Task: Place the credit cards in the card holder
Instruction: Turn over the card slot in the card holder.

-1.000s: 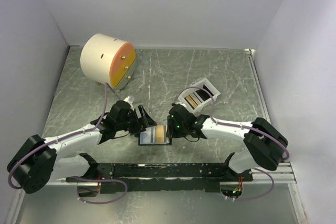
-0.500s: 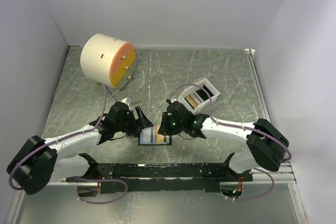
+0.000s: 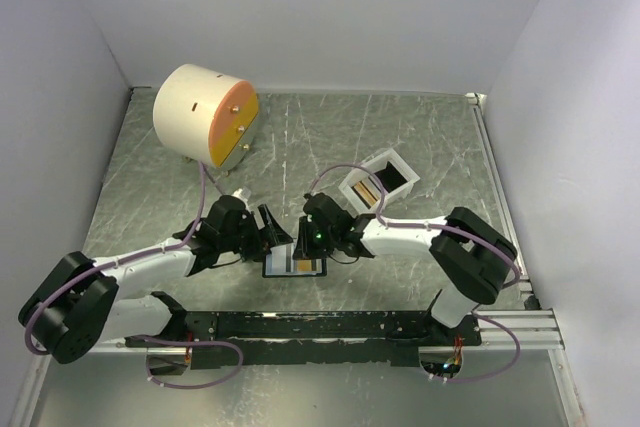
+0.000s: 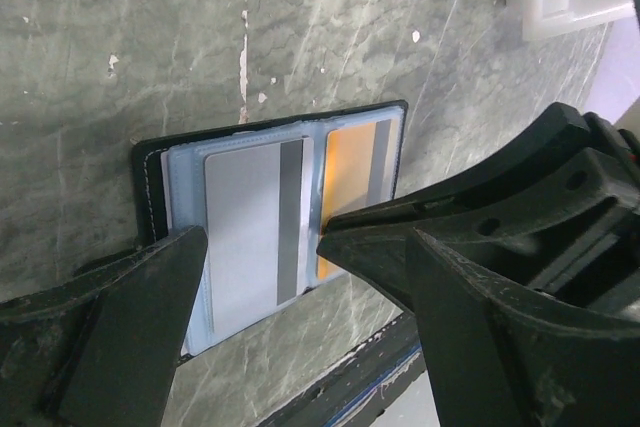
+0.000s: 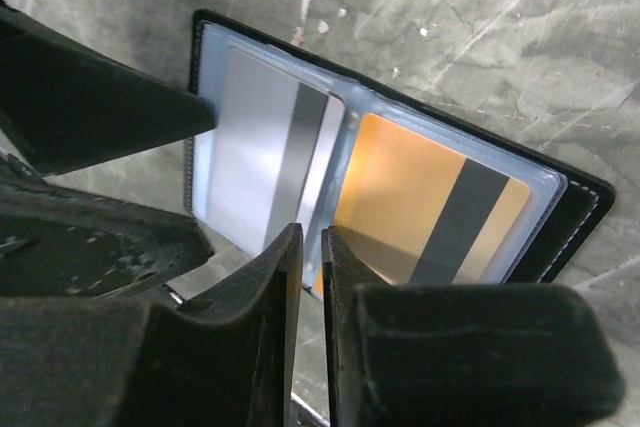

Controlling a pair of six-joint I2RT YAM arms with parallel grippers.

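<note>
The card holder (image 5: 570, 227) lay open and flat on the tabletop (image 3: 420, 127), low in the middle of the overhead view, between the two tools. In the right wrist view its clear pockets held a grey card (image 5: 255, 157) with a dark stripe on the left page and an orange card (image 5: 420, 207) on the right page.

The right tool (image 5: 311, 237) pointed up from the bottom of that view. Its fingers were drawn almost together, with only a thin slit between them and nothing visible in it. Their tips sat at the holder's lower edge by the centre fold, just beside the orange card's lower left corner.

The left tool (image 4: 306, 242) stood wide open and gripped nothing. One fingertip was at the holder's left edge beside the grey card. The other finger filled the lower right of the left wrist view, so much of the holder lay between the two.

Up and to the right of the holder in the overhead view, a white tray (image 3: 385, 159) held a gold-brown card (image 3: 366, 193), apart from both tools.
</note>
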